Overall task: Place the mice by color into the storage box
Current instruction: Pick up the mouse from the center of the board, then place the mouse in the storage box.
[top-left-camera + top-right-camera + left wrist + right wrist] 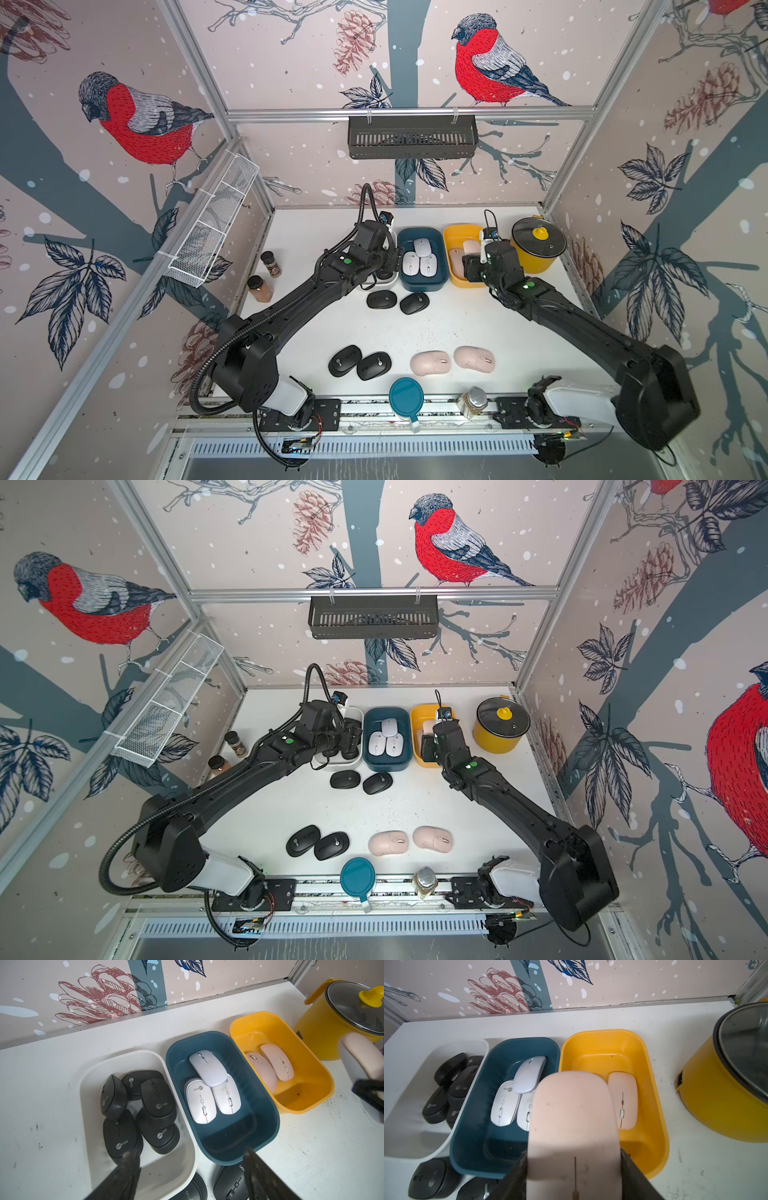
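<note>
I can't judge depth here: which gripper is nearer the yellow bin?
Right. The right gripper, holding a pink mouse, hangs over the yellow bin; the left gripper is over the white bin.

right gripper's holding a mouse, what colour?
Pale pink. The mouse clamped in the right gripper shows best in the right wrist view.

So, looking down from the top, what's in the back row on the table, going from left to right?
In a top view: spice jars → white box, partly hidden under the left arm → blue box with three white mice → yellow box → yellow pot with its lid on.
</note>
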Controlling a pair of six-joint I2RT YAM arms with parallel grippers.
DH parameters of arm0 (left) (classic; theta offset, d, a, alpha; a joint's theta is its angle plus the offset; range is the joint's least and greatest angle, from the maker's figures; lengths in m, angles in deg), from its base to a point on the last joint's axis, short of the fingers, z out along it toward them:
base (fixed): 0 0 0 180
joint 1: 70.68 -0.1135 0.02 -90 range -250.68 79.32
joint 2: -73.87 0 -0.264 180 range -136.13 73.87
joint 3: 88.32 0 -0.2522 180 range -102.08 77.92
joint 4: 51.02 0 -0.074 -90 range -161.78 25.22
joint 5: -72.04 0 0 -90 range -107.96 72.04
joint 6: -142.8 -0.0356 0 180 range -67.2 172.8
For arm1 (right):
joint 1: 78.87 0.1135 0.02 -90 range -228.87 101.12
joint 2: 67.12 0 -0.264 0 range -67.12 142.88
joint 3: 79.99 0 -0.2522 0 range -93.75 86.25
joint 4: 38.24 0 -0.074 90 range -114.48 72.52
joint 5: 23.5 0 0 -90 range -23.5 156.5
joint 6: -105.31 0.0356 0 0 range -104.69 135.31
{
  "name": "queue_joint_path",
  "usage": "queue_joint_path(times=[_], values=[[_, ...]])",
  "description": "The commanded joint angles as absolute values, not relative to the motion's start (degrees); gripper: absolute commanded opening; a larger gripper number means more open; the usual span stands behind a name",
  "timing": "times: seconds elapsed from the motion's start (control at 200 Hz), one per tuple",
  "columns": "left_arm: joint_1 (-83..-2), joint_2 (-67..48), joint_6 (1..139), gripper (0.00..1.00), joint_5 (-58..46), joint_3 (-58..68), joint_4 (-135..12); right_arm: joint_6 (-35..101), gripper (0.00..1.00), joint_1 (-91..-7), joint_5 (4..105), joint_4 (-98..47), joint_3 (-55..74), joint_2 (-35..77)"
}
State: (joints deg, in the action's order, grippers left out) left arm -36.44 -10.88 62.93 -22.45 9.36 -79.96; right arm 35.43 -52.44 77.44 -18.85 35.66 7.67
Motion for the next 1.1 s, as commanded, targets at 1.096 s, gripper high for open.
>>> queue_joint_path(times=[1.096], values=[[-36.5,-13.3,61.7,0.77,-23.8,9.5,-78.0,32.7,0.58,-63.0,75.7,-16.5,9.0,47.1]])
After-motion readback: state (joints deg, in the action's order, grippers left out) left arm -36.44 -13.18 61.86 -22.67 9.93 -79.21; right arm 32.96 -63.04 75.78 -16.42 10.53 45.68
